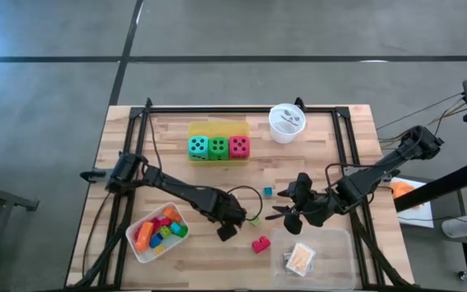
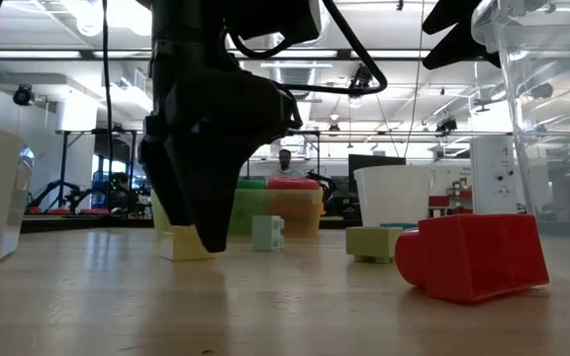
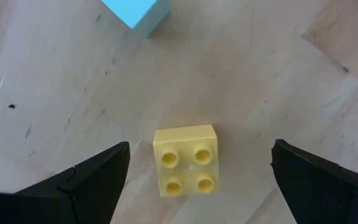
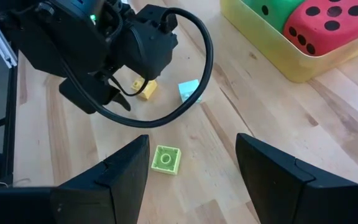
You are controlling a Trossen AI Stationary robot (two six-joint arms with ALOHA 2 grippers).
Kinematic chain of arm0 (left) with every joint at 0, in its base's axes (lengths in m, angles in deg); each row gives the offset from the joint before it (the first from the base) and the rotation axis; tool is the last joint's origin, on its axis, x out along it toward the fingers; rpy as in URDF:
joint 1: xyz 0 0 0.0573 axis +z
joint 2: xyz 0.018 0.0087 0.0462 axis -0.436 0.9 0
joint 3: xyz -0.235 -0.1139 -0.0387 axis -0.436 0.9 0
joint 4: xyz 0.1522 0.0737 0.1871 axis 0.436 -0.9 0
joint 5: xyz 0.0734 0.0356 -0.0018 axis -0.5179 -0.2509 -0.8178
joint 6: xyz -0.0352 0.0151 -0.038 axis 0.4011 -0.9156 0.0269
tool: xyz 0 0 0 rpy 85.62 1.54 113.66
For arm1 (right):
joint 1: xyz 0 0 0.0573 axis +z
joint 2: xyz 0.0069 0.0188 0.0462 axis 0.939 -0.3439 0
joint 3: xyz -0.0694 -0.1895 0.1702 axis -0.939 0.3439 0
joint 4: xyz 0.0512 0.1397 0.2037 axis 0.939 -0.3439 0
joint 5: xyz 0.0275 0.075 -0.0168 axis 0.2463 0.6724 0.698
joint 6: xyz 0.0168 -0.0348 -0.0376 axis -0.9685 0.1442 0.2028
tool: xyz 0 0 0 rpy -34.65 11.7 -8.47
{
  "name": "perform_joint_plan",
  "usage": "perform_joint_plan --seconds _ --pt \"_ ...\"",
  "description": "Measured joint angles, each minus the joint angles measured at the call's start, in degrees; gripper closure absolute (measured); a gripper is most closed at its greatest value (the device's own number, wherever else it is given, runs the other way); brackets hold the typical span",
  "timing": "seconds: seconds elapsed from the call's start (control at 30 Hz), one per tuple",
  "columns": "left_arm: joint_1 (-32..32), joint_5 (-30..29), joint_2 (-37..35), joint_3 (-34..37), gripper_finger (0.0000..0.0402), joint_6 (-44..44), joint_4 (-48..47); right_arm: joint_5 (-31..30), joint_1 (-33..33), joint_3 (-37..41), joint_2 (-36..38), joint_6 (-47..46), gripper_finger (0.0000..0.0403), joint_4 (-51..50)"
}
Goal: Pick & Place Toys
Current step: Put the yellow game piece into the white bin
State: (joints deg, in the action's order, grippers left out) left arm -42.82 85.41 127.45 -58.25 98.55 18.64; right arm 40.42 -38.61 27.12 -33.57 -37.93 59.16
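**Open jaws over a small yellow block, with neighbours close by**

The left gripper (image 3: 197, 180) hangs low over the table with its jaws spread wide and nothing between them yet. In the left wrist view the yellow block (image 3: 185, 160) lies flat on the wood, studs up, roughly centred in the gap but nearer one finger than the other. If the jaws close from this offset, the nearer finger would likely reach the block first and could push or turn it before the other arrives, so the block may skid out or end up pinched by a corner.

The right gripper (image 4: 191, 177) waits just beside, jaws parted and empty, over a pale green block (image 4: 166, 159). In the high view the two arms stand close together at the table's middle; a lift or swing by the left arm could brush the right one, or the looping black cable (image 4: 194, 68) that arches over the blocks.

A light blue block (image 4: 189, 91) sits near the yellow one and could be knocked by a finger coming down.

Further out, a red block (image 1: 260, 244) lies alone toward the front edge. The white tray (image 1: 134, 241) of mixed blocks is on the left, the clear tray (image 1: 339, 251) on the right, and the three dice (image 1: 218, 147) sit in the yellow tray (image 1: 217, 128) at the back, next to the white cup (image 1: 286, 123).
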Motion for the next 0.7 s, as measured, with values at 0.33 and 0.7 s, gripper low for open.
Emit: perform_joint_plan --seconds 0.33,0.7 --pt "-0.2 0.1 0.0 0.0 0.0023 -2.2 -0.5 0.0 0.1 0.0 0.0 0.2 0.0168 0.0" --pt "-0.2 1.1 -0.4 4.1 0.0034 1.0 1.4 0.0 0.1 0.0 0.0 0.5 0.0168 0.2"
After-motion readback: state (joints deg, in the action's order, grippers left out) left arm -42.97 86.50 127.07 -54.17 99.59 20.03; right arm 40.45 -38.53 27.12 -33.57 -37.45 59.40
